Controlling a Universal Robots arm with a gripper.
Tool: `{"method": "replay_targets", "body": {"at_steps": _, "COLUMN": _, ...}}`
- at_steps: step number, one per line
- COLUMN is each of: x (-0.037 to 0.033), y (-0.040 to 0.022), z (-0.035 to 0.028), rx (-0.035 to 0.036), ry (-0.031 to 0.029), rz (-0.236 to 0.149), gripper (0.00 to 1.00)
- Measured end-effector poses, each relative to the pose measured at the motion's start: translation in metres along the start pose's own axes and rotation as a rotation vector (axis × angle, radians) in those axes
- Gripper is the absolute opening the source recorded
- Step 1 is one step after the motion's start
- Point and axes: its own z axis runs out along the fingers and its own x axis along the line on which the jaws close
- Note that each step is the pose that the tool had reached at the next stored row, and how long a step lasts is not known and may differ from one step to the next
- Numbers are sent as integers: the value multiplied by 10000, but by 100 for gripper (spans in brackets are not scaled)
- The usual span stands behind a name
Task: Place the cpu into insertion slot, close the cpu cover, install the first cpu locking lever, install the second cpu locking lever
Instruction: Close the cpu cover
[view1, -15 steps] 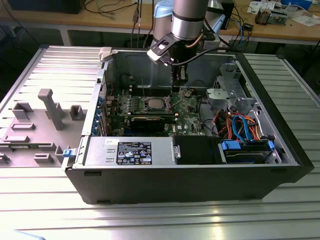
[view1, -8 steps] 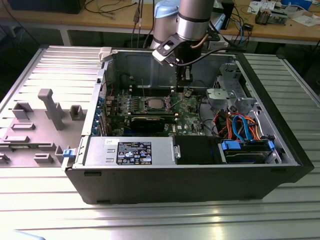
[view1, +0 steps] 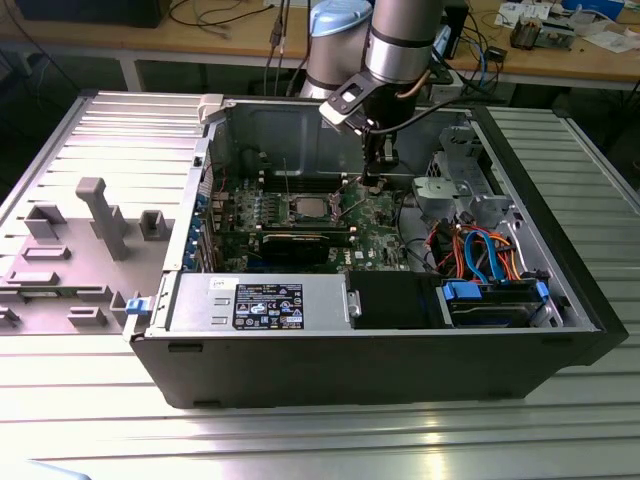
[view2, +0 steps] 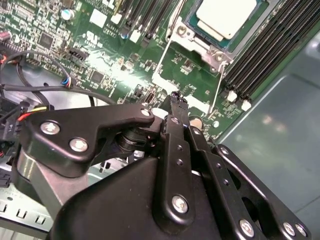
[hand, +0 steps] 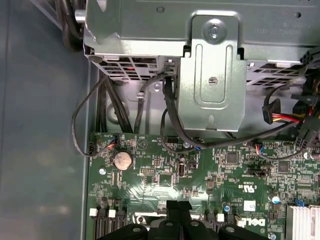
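Observation:
The cpu (view2: 225, 17) lies flat in the insertion slot (view2: 192, 36), its silver-grey top showing; the exterior view has the cpu (view1: 312, 207) mid-board in the open computer case. The cpu cover (view2: 200, 101), a thin silvery frame with the green board showing through its window, is swung open off the slot toward my gripper. My gripper (view2: 176, 97) is shut, with its fingertips at the cover's free edge and nothing visibly between them. A thin wire lever (view2: 218, 89) runs along the cover's side. In the exterior view my gripper (view1: 372, 178) hangs just to the right of the slot.
Black memory slots (view2: 270, 50) flank the slot. A metal drive cage (hand: 212, 75) with black cables (hand: 172, 120) and a coin cell (hand: 122, 160) lies beyond the fingertips. The case walls (view1: 300, 125), power supply (view1: 265, 303) and blue-tabbed drive bay (view1: 495, 298) ring the motherboard.

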Motion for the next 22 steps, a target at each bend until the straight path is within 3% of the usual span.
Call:
{"method": "replay_targets", "body": {"at_steps": 10, "x": 1, "y": 20, "z": 11, "rx": 0, "ry": 1, "rz": -46, "gripper": 11}}
{"method": "replay_targets", "body": {"at_steps": 16, "x": 21, "y": 93, "z": 48, "rx": 3, "ry": -2, "rz": -112, "gripper": 11}}
{"method": "replay_targets", "body": {"at_steps": 22, "x": 64, "y": 129, "z": 155, "rx": 3, "ry": -4, "rz": -122, "gripper": 11}}
